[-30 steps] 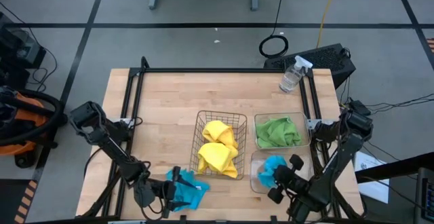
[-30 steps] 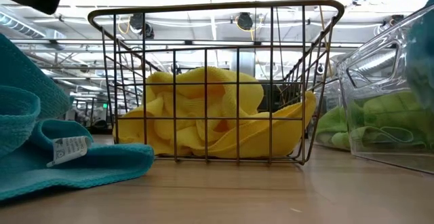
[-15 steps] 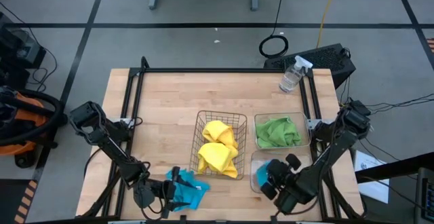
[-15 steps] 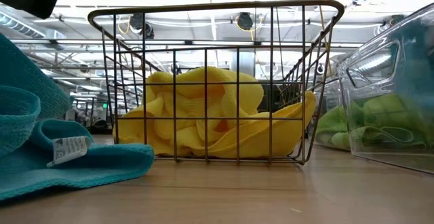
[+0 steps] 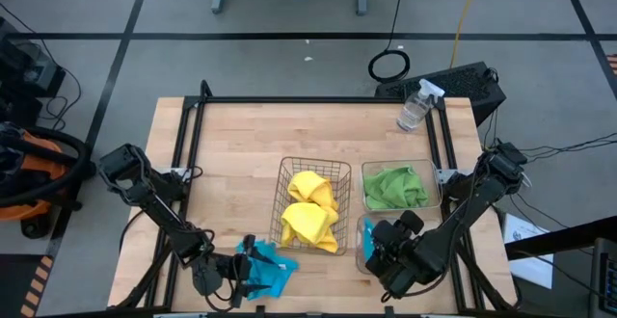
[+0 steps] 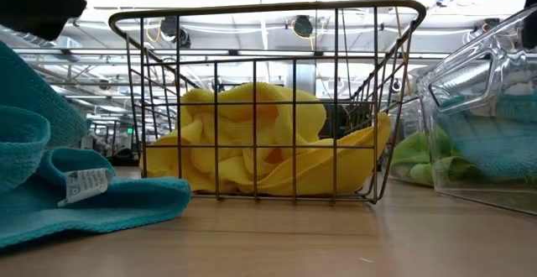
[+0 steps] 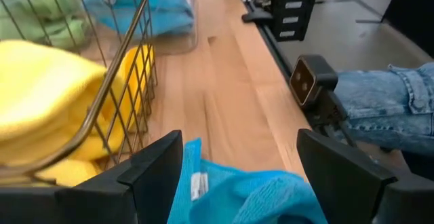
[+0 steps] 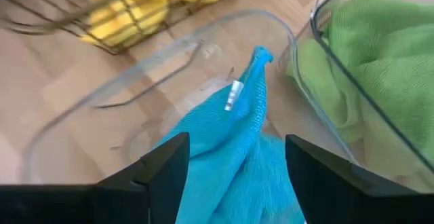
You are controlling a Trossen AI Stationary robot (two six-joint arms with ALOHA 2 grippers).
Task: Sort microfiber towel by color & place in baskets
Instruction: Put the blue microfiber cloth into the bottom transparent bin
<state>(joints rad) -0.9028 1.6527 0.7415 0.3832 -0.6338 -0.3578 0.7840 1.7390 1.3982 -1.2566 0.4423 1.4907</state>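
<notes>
A blue towel [image 8: 234, 156] was seen dropped into the near clear tub [image 8: 102, 102], where a second earlier it had been carried above it. Its tagged corner pointed up, long axis running away from the right tool [image 8: 230, 183], whose fingers [image 8: 163, 163] were spread apart, gripping nothing. Beside it, the green towel [image 5: 393, 187] filled the far tub [image 5: 367, 170]; yellow towels [image 5: 310, 212] lay in the wire basket [image 5: 282, 188]. On the wooden surface [image 5: 241, 145], the left tool [image 7: 241, 176] was held wide open over another blue towel [image 7: 237, 197], unchanged.
</notes>
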